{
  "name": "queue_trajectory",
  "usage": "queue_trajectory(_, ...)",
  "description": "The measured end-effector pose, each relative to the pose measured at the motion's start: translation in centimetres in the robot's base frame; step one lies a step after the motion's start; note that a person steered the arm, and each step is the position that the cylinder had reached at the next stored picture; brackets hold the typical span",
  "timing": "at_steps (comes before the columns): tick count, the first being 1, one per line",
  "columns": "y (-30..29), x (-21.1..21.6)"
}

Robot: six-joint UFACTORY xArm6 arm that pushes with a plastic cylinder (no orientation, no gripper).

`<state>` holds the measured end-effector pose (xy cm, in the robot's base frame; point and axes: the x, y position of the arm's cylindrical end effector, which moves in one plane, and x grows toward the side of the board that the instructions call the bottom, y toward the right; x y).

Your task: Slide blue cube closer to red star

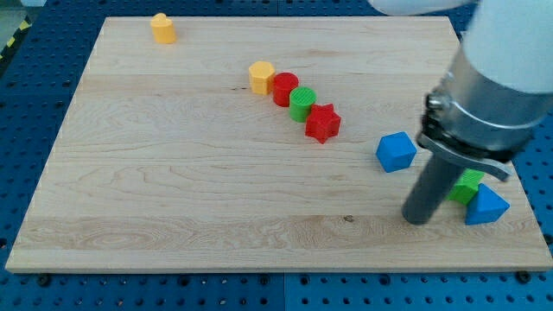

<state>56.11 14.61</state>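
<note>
Jaws are something this arm lacks, so nothing is grasped or released; it ends in a straight dark rod, and my tip (418,219) rests on the wooden surface (190,173) toward the view's lower right. That tip sits below and slightly right of the blue cube (397,152), apart from it, with bare wood between them. Just to the tip's right lie a green block (470,185), partly hidden behind the rod so its shape is unclear, and a blue triangular block (486,207) beside it near the board's right edge. To the cube's left and a little higher, near but not touching, stands the red star (323,123). It closes a diagonal row running up toward the view's left: a green cylinder (302,103) touching the star, then a red cylinder (285,89), then a yellow block (262,77) that looks hexagonal. Well apart, near the top-left corner, sits another small yellow block (162,28).
</note>
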Motion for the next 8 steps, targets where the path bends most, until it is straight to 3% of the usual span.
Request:
queue_trajectory(2,-1.0,-5.6)
queue_trajectory(5,4.0,-7.3)
queue_trajectory(8,-1.8,-10.2)
